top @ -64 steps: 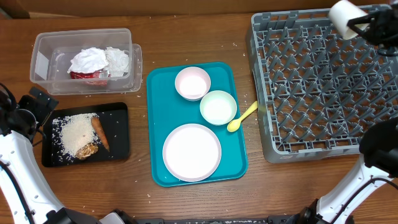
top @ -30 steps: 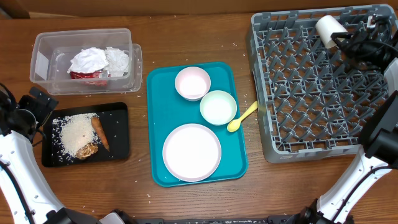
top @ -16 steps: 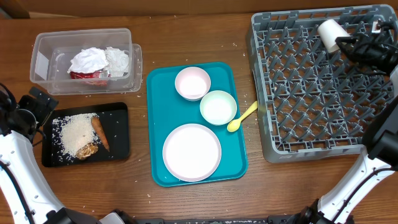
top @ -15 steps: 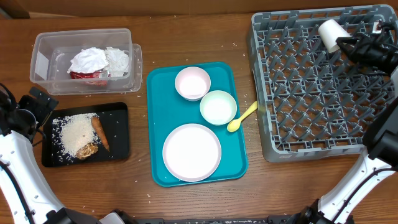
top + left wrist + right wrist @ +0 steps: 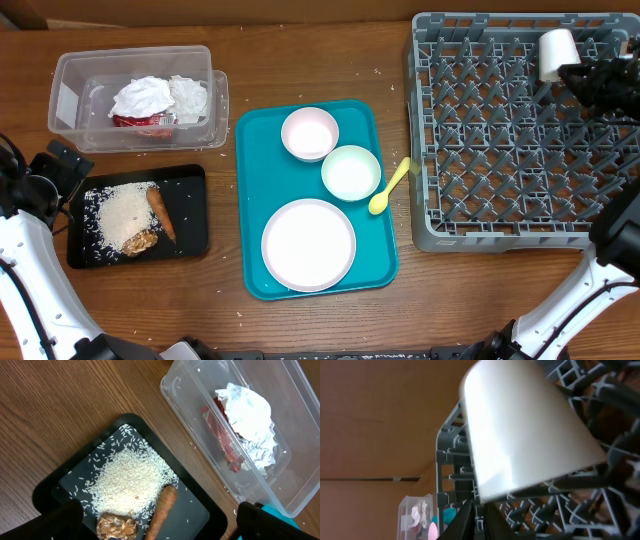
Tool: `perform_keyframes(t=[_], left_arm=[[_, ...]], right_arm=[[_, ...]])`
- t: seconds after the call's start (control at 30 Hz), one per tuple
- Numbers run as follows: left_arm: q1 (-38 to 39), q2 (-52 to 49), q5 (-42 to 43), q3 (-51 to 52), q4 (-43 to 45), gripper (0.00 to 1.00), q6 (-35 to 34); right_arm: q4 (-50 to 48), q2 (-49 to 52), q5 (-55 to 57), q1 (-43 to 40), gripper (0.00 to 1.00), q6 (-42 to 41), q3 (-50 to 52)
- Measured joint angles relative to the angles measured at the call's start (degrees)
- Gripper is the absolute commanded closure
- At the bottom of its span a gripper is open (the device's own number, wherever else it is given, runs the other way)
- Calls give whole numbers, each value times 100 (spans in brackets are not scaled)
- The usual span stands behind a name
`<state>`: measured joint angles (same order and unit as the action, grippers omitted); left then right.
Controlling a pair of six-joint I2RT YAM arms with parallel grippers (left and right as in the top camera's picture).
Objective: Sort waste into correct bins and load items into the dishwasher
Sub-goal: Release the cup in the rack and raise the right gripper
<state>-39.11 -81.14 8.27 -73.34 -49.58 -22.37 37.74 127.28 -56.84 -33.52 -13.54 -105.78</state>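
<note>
My right gripper [image 5: 580, 75] is shut on the rim of a white cup-shaped bowl [image 5: 556, 52] that lies tilted on the pegs at the far right of the grey dish rack [image 5: 500, 150]. The right wrist view shows the bowl [image 5: 530, 435] close up above my fingers [image 5: 476, 515]. My left gripper [image 5: 160, 522] is open and empty above the black tray [image 5: 200, 505], which holds rice [image 5: 130, 482], a carrot piece [image 5: 162, 512] and a brown chunk [image 5: 117, 527]. The clear tub [image 5: 70, 80] holds napkins [image 5: 150, 97] and a red-and-white wrapper [image 5: 140, 121].
A teal tray [image 5: 375, 260] in the middle carries a large white plate [image 5: 308, 244], a pale pink bowl [image 5: 310, 133] and a pale green cup [image 5: 351, 172]. A yellow spoon [image 5: 390, 190] lies between the teal tray and the rack. Stray rice grains dot the table.
My right gripper moved down with the white bowl onto the rack's pegs. The rack shifted right and squared up. The spoon shifted slightly. The left arm stayed still.
</note>
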Motion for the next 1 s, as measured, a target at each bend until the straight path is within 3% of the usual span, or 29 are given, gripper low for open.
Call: perform_keyframes(t=[0.5, 0.6, 0.7, 0.87, 1.0], left_arm=[[0, 0, 0, 0, 0, 0, -2], [0, 0, 0, 0, 0, 0, -2], [0, 0, 0, 0, 0, 0, -2], [0, 0, 0, 0, 0, 0, 0], [0, 0, 0, 0, 0, 0, -2]], right_arm=[[1344, -170, 479, -20, 88, 4, 4], [1447, -321, 546, -15, 79, 13, 15], [1390, -680, 870, 22, 60, 52, 17], [778, -1423, 2107, 275, 55, 28, 9], [66, -1497, 3217, 647, 43, 31, 0]])
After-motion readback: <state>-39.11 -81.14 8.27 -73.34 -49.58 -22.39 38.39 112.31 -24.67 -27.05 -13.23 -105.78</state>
